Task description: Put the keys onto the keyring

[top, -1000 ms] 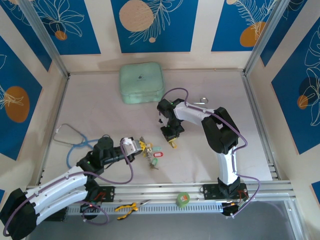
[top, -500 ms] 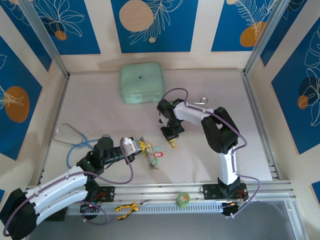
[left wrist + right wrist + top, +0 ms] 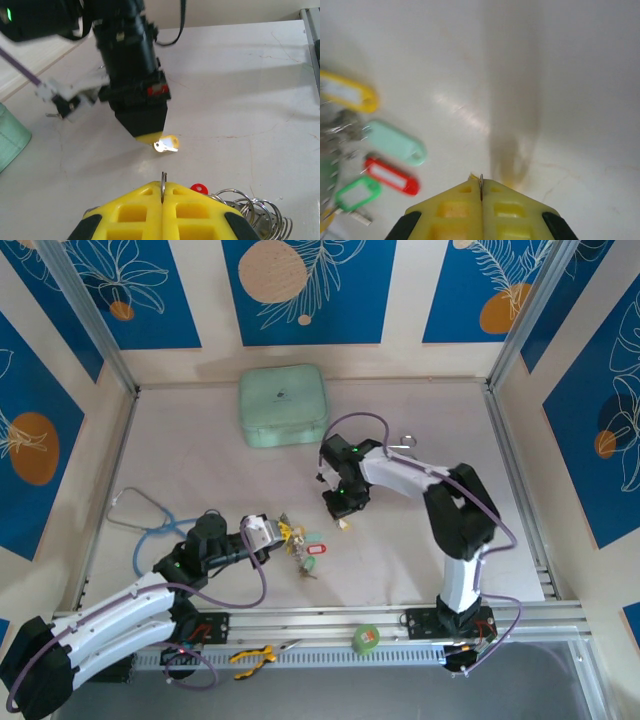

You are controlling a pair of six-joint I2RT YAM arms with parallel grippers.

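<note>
Your right claw (image 3: 343, 510) had just pinched fully shut on one yellow-tagged key (image 3: 165, 145), at 1 o'clock from the remaining keys (image 3: 303, 546). Your left claw (image 3: 162, 190) stayed shut on a thin metal edge, probably the keyring (image 3: 162, 179), so threading could come next.

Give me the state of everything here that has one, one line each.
left gripper: jaws shut on a thin metal edge, apparently the keyring.
right gripper: jaws shut on a key at its tips.
other keys: bunched with their tags on the table, beside the left gripper.
green case: closed, lying flat.
</note>
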